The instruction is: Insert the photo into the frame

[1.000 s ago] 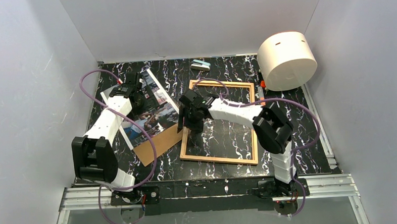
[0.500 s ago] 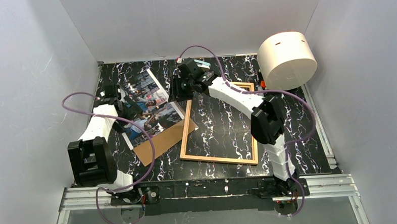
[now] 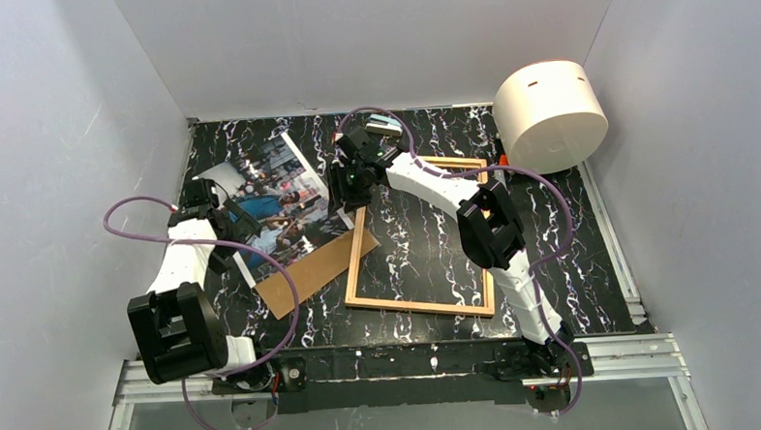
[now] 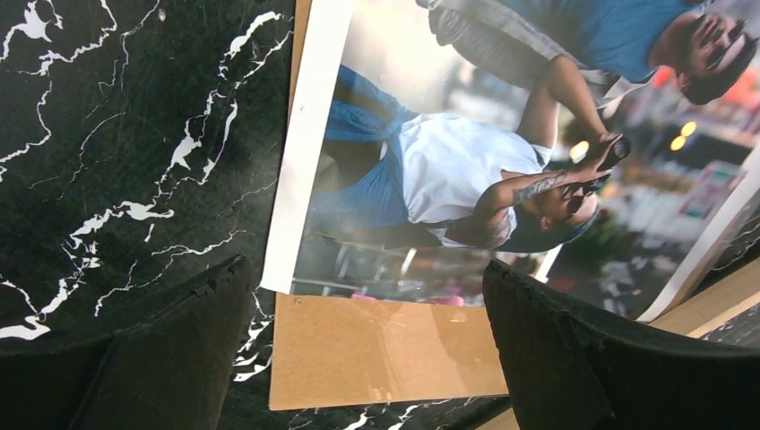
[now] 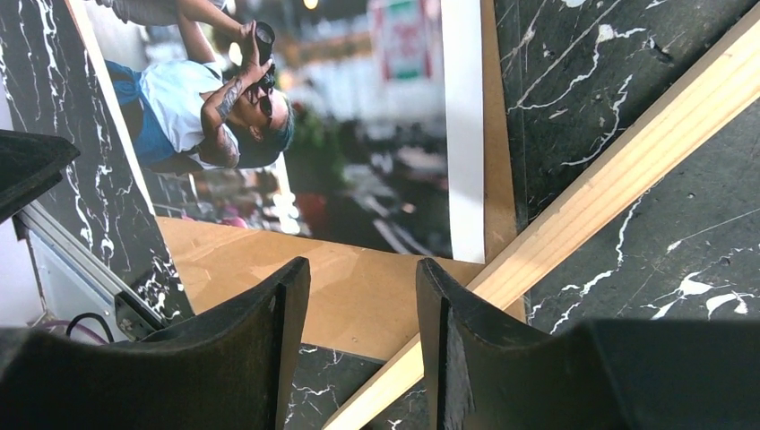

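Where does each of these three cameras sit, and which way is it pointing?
Top external: fixed above and behind the bases, looking down on the table, photo and frame; left arm and right arm both show.
Left wrist: on the left arm, looking down at the photo's corner and the cardboard backing; the open left gripper shows.
Right wrist: on the right arm, looking down past the frame's wood edge; the right gripper shows.
Shared: both wrist views show the photo and cardboard.

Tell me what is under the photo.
A brown cardboard board lies under the photo, with its near end and a thin side edge sticking out. How far it runs beneath the print is hidden.
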Controlling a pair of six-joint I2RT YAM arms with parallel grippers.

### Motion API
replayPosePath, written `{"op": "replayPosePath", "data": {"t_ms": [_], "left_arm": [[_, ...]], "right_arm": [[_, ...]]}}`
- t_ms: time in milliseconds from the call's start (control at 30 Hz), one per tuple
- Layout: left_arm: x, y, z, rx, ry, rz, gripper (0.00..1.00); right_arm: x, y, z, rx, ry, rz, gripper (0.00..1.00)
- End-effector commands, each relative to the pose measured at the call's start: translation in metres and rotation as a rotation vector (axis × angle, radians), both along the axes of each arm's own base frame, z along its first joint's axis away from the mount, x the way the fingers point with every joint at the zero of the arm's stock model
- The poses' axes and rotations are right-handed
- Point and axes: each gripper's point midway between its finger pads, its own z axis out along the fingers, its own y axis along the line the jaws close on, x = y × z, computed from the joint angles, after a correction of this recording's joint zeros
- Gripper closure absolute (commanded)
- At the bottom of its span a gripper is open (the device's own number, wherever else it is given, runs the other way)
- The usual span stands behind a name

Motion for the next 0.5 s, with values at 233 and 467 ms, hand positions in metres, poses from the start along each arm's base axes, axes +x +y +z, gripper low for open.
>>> {"op": "replayPosePath", "data": {"t_ms": [233,467], "left_arm": [[0.035,-0.053,0.036,-0.241,-0.294,-0.233,0.09],[0.026,-0.074,0.000,-0.401,-0.207,-0.223,0.15]], "right_arm": [[0.002,-0.013,-0.051,-0.046,0.097,-0.011,0.42],[0.006,-0.028,-0.061,-0.080,0.114,-0.045,0.41]]}}
